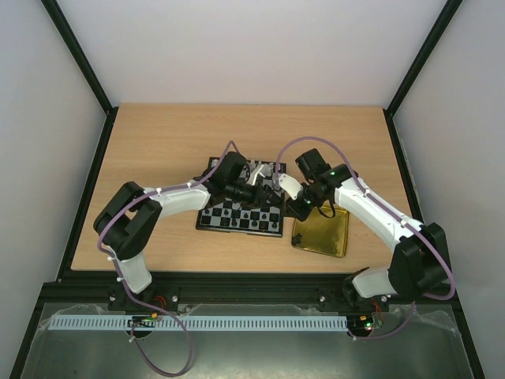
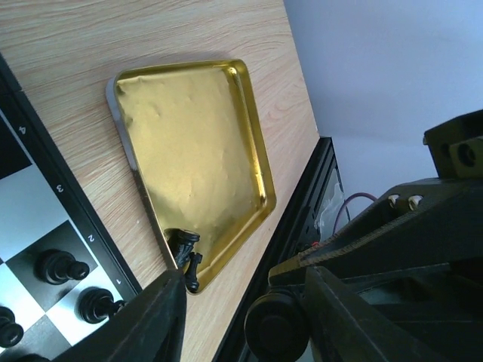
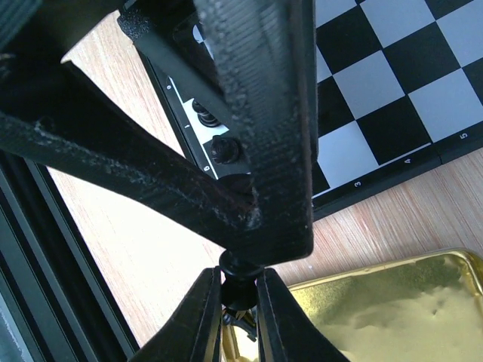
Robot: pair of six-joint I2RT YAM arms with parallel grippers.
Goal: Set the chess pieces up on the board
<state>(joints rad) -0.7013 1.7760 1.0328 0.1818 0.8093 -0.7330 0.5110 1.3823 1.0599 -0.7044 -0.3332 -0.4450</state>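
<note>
The board lies mid-table with black chess pieces along its near rows and white ones at the far side. My right gripper is shut on a black piece above the gold tray's corner, just off the board's rim. My left gripper hangs open right over it, one of its fingers touching that piece's top. Two more black pieces lie in the tray's near corner. Black pieces stand on the board's edge squares.
The gold tray sits right of the board, just off its corner. Both arms cross closely over the board's right side. A black frame rail runs along the table's near edge.
</note>
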